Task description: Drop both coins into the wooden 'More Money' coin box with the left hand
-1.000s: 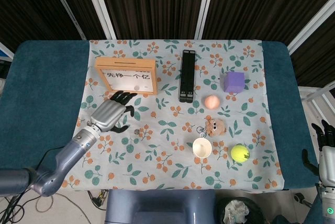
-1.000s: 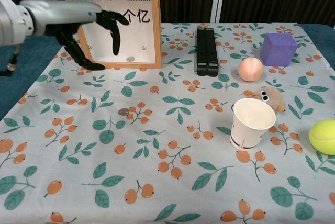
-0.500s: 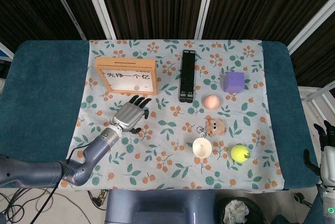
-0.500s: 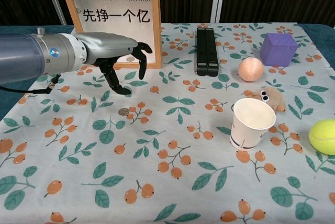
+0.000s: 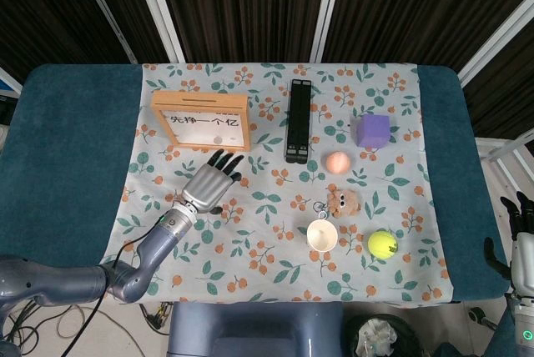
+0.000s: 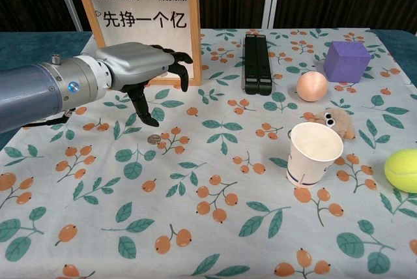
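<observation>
While my left hand [image 6: 140, 70] hovers over the flowered cloth [image 6: 215, 181] on the counter [image 5: 71, 148], its fingers [image 6: 144, 111] are spread and curved downward with nothing in them. It sits just near of the coin box [image 6: 144, 25], which stands upright at the far left of the cloth, its front reading "More Money" above a line of characters. A coin lies behind the box's front, though my hand covers the lower part of it in the chest view. One coin [image 6: 154, 139] lies flat on the cloth just near of my fingertips, apart from them; in the head view my hand hides it.

Right of the box, a black stand [image 5: 298, 120] lies lengthwise at the far middle of the cloth. Farther right, a peach ball [image 6: 312, 86] rests beside a purple cube [image 6: 346, 61]. Near of the ball lies a small brown plush toy [image 6: 337, 121] with big eyes, and just near of that a paper cup [image 6: 313, 154] stands upright, mouth up. A tennis ball [image 6: 402, 169] sits right of the cup.

My right hand [image 5: 519, 228] shows only at the right edge of the head view, off the counter, its dark fingers pointing up and apart.
</observation>
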You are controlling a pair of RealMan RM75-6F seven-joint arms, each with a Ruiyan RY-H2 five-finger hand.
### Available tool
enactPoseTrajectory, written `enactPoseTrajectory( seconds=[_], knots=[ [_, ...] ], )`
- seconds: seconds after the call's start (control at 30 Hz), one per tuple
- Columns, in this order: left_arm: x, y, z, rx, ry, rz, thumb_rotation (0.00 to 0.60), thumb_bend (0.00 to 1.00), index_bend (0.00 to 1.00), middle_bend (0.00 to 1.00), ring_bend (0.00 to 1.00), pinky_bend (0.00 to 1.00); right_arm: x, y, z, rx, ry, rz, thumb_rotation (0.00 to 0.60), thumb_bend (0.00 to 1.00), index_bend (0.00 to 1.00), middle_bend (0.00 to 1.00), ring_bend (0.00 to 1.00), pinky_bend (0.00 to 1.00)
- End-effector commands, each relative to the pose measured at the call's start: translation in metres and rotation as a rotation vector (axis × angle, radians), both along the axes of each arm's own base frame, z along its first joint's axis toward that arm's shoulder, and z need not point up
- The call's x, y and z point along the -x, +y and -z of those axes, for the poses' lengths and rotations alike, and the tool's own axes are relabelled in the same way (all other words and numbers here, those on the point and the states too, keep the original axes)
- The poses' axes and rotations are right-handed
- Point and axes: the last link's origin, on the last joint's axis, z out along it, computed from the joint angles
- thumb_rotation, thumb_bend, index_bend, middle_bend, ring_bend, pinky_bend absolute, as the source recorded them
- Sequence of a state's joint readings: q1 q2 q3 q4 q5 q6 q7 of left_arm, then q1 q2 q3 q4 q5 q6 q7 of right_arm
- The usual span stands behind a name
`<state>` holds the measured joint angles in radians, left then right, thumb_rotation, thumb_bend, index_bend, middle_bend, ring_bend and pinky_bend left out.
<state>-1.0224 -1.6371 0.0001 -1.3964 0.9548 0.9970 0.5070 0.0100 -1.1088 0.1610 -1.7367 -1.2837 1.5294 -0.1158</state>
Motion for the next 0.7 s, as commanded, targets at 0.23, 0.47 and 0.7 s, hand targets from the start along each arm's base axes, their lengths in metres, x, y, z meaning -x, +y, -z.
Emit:
enactPoseTrajectory(
  seconds=[0.23, 0.47, 0.7],
  knots=[
    [0.005, -0.002, 0.01, 0.008, 0.017, 0.003, 0.6, 0.07, 0.31, 0.0, 0.0, 0.0, 0.0, 0.0, 0.0, -0.003, -0.001, 0.001, 0.6, 0.51, 0.15, 0.02, 0.0, 0.0],
    [0.006, -0.003, 0.011, 0.01, 0.027, 0.011, 0.6, 0.07, 0.31, 0.0, 0.0, 0.0, 0.0, 0.0, 0.0, -0.004, -0.003, 0.004, 0.6, 0.51, 0.15, 0.02, 0.0, 0.0],
    [0.013, -0.002, 0.014, 0.011, 0.056, 0.002, 0.6, 0.07, 0.31, 0.0, 0.0, 0.0, 0.0, 0.0, 0.0, -0.002, -0.001, 0.003, 0.6, 0.51, 0.15, 0.02, 0.0, 0.0]
  ],
)
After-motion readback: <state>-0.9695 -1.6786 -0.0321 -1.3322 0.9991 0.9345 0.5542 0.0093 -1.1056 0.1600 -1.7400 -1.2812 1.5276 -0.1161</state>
